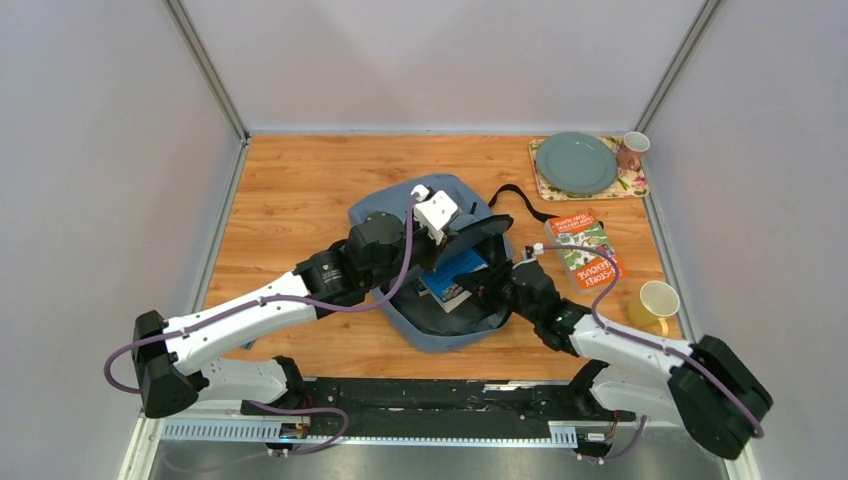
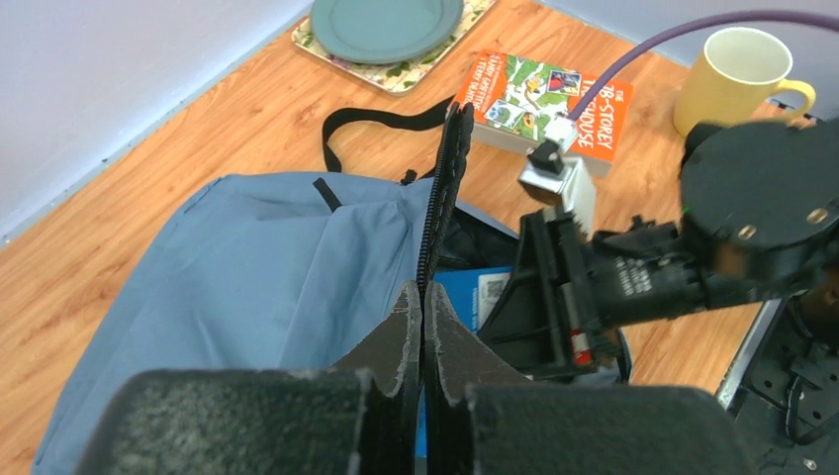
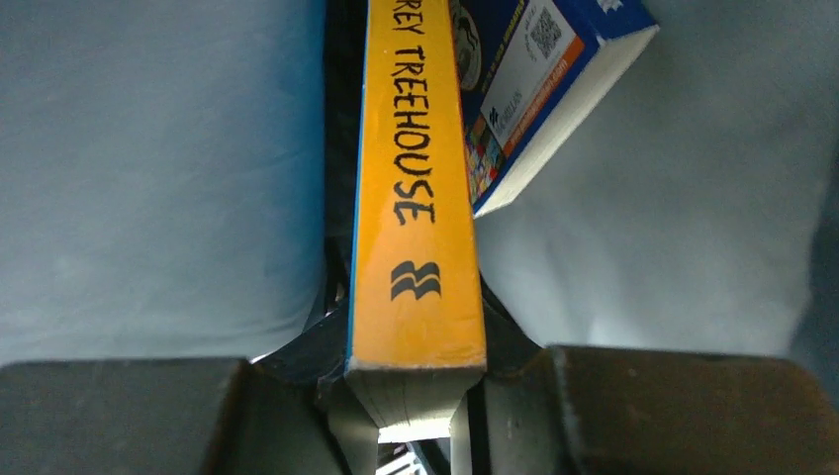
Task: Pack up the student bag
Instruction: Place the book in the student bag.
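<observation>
Alignment of book and bag mouth decides the next move. The bag (image 2: 257, 267) lies flat mid-bench. The left gripper (image 2: 423, 309) is closed tight on the bag's zip edge (image 2: 442, 178) and lifts that flap upright, so the mouth gapes toward the right arm. The right gripper (image 3: 416, 396) sits within that mouth, partly open and clamped across the foot of an orange-spined book (image 3: 416, 198), which is held on edge with its spine facing the wrist camera. The book's long axis runs straight away from the gripper, deeper into the bag. A blue book (image 3: 539, 79) rests inside the bag just right of the spine (whether its corner touches the spine I cannot tell). The right arm is the one nearer the bag's interior, so I judge that the push goes along that axis while the left arm holds the flap clear. A third book (image 1: 585, 252) lies outside the bag, to its right.
</observation>
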